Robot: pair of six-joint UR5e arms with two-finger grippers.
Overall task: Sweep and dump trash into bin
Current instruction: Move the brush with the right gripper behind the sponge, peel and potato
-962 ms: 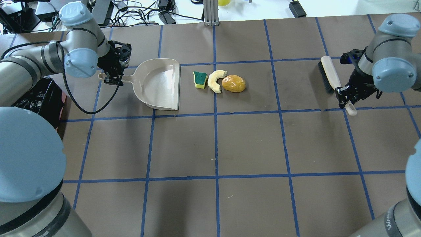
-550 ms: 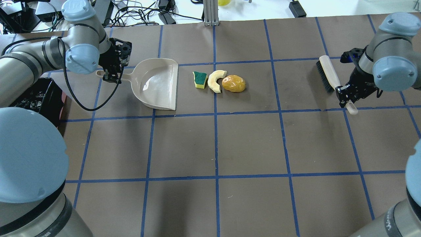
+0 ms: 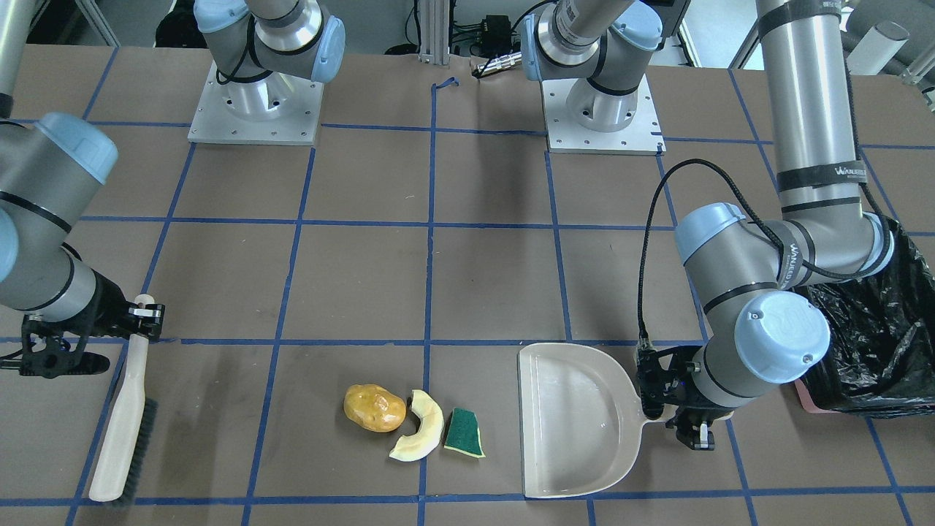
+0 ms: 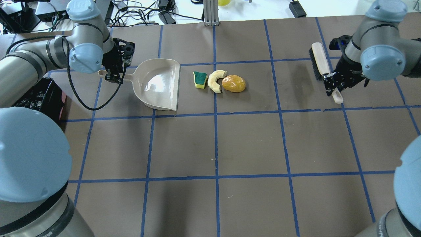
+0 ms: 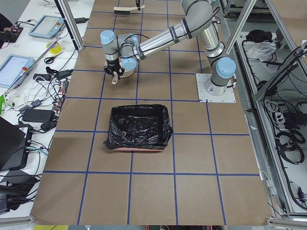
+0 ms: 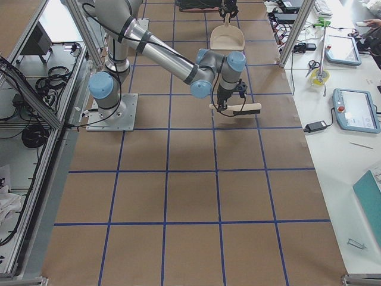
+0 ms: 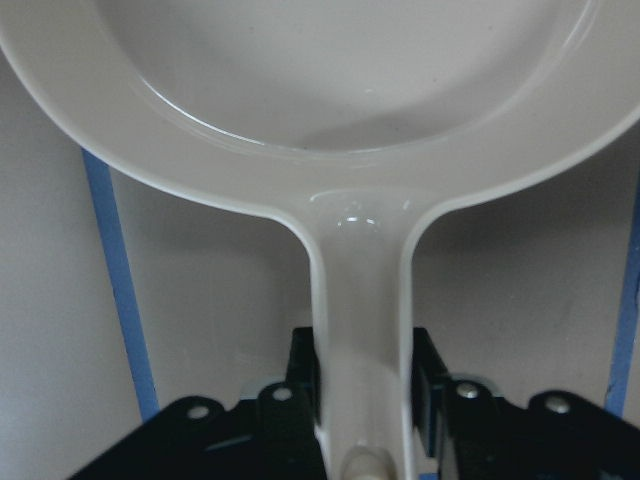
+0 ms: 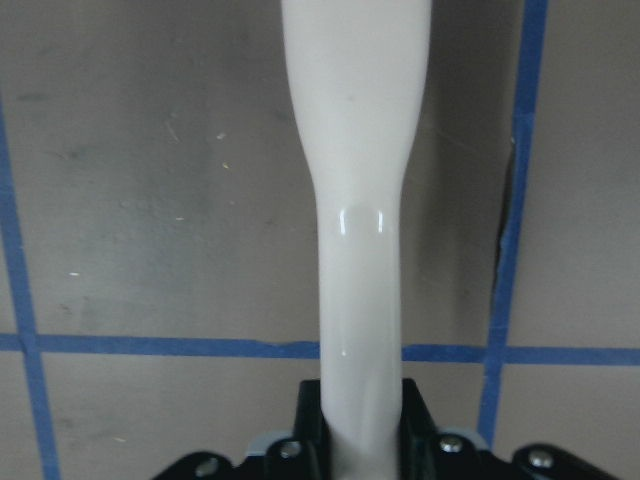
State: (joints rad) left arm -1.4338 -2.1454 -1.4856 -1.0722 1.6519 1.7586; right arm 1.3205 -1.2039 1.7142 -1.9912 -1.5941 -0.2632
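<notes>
The trash lies in a row mid-table: a green-and-yellow sponge piece [image 4: 199, 79], a pale wedge slice [image 4: 216, 80] and a golden potato-like lump [image 4: 234, 83]. A beige dustpan [image 4: 158, 84] rests just left of them, its open edge facing the sponge. My left gripper [image 4: 113, 75] is shut on the dustpan's handle [image 7: 362, 330]. My right gripper [image 4: 332, 86] is shut on the white handle [image 8: 362, 250] of a black-bristled brush [image 4: 318, 62], far right of the trash. The bin [image 5: 139, 127], lined with a black bag [image 3: 876, 336], stands by the left arm.
Blue tape lines grid the brown table. An aluminium post [image 4: 210, 13] and cables sit past the far edge. Both arm bases [image 3: 256, 109] are bolted near the robot's side. Tablets and tools lie on side benches [image 6: 351, 107].
The right arm carried the brush farther from the robot and slightly toward the trash. The left gripper held the dustpan in place; the trash has not moved.
</notes>
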